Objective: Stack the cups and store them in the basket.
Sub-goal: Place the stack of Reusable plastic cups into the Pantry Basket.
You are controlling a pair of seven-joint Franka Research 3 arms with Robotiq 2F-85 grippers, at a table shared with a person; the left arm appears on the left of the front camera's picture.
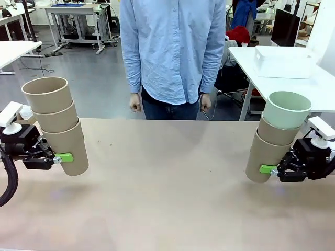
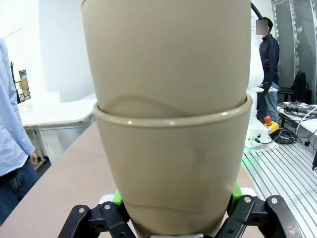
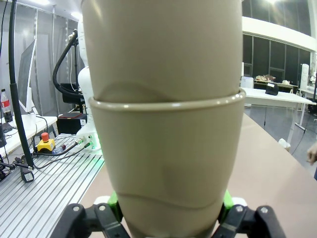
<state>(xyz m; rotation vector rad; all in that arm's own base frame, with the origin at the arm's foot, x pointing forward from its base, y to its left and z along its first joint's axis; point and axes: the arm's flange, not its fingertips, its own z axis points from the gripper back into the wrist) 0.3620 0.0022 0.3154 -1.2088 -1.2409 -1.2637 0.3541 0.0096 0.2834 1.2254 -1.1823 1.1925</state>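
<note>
The cups are nested into two stacks of three. The left stack (image 1: 55,125) is all tan. The right stack (image 1: 277,141) is two tan cups with the mint cup (image 1: 287,110) on top. Both stacks tilt outward at the rim and hang well clear of the tabletop (image 1: 167,178), well apart at its opposite ends.

The left end effector (image 1: 67,157) is clenched on the bottom cup of the left stack. In the left wrist view its green pads (image 2: 117,197) press the lower wall of that cup (image 2: 171,168). The right end effector (image 1: 265,168) grips the lowest cup of the right stack (image 3: 166,158) in the same way.

The basket (image 1: 285,63) sits on a separate white table (image 1: 324,89) beyond the far right corner, away from both stacks. A person (image 1: 172,47) stands at the far side with both hands hanging loose.

The step in hand looks like joining the two stacks into one. One stack should be brought upright and held steady as the receiver. The other should be carried above it with the two axes lined up, then lowered straight so its base enters the open mouth without catching the rim. Only the bottom cups are gripped, so the upper ones sit loose and a hard tilt or a quick swing could slide them out. Slow, near-vertical motion seems the safer choice. The mint cup's open mouth makes the right stack the likelier receiver
</note>
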